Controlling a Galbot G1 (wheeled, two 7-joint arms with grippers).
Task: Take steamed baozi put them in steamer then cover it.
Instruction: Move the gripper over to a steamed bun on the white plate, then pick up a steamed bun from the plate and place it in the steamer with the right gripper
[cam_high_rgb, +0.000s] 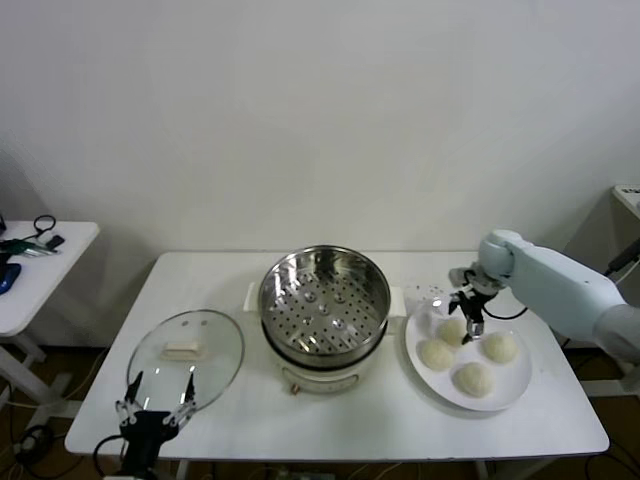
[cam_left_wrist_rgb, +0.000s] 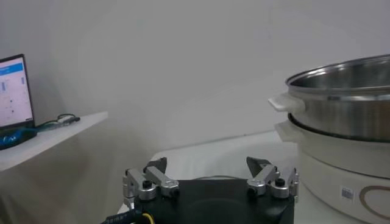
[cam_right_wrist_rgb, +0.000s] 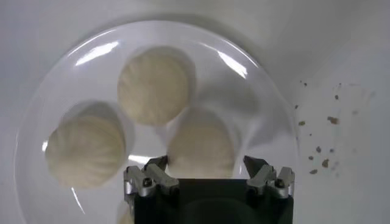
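Four steamed baozi (cam_high_rgb: 472, 378) sit on a white plate (cam_high_rgb: 518, 392) on the counter (cam_high_rgb: 380, 425), just right of the steamer (cam_high_rgb: 324, 300) — its perforated steel basket holds nothing. The right end effector (cam_high_rgb: 470, 315) hangs over the plate's far side with its fingers spread wide around one bun (cam_right_wrist_rgb: 201, 145), gripping nothing. The cover (cam_high_rgb: 186, 356) lies flat on the counter left of the steamer. The left end effector (cam_high_rgb: 155, 412) waits at the counter's near edge beside the cover — fingers apart, empty.
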